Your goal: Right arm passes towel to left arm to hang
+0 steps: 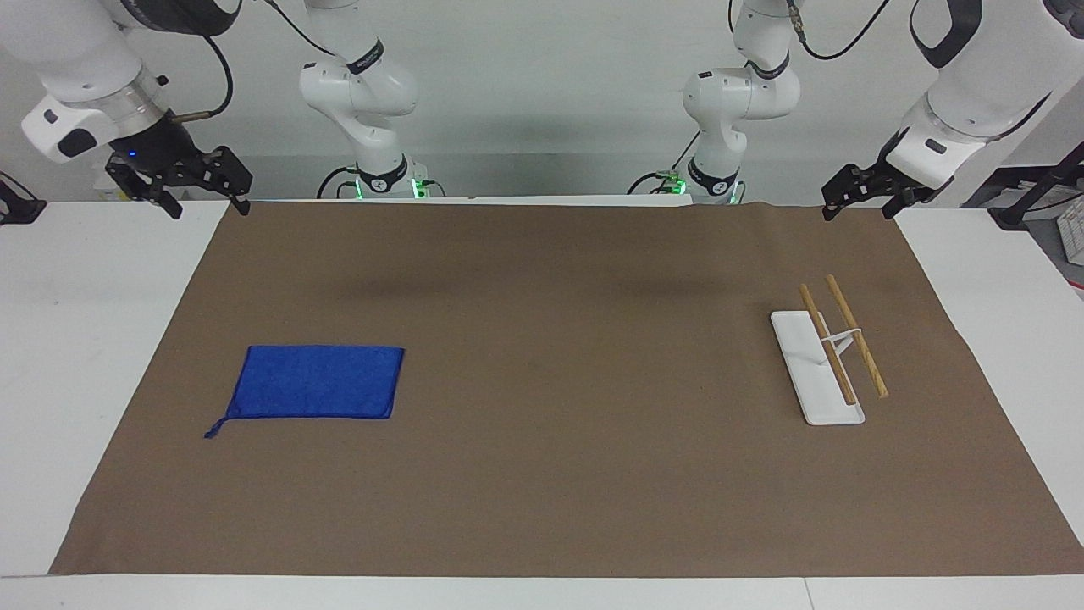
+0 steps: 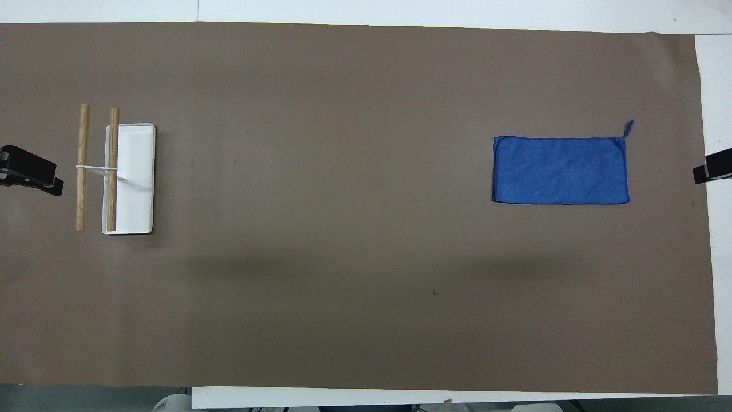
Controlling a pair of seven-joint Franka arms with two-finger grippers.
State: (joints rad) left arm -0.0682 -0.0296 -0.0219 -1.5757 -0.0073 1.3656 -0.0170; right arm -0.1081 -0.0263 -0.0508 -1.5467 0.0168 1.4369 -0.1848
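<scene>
The blue towel (image 1: 318,381) lies flat on the brown mat toward the right arm's end of the table, and it also shows in the overhead view (image 2: 560,170). Its loop (image 1: 216,428) sticks out at the corner farther from the robots. My right gripper (image 1: 210,209), with the blue light, hangs open and empty above the mat's edge at its own end, and only its tip shows in the overhead view (image 2: 712,170). My left gripper (image 1: 857,213) hangs open and empty above the mat's side at its own end, and its tip shows in the overhead view (image 2: 34,174). Both arms wait.
A white rack (image 1: 817,368) with two wooden bars (image 1: 855,335) stands toward the left arm's end, also seen in the overhead view (image 2: 134,177). The brown mat (image 1: 559,424) covers most of the white table.
</scene>
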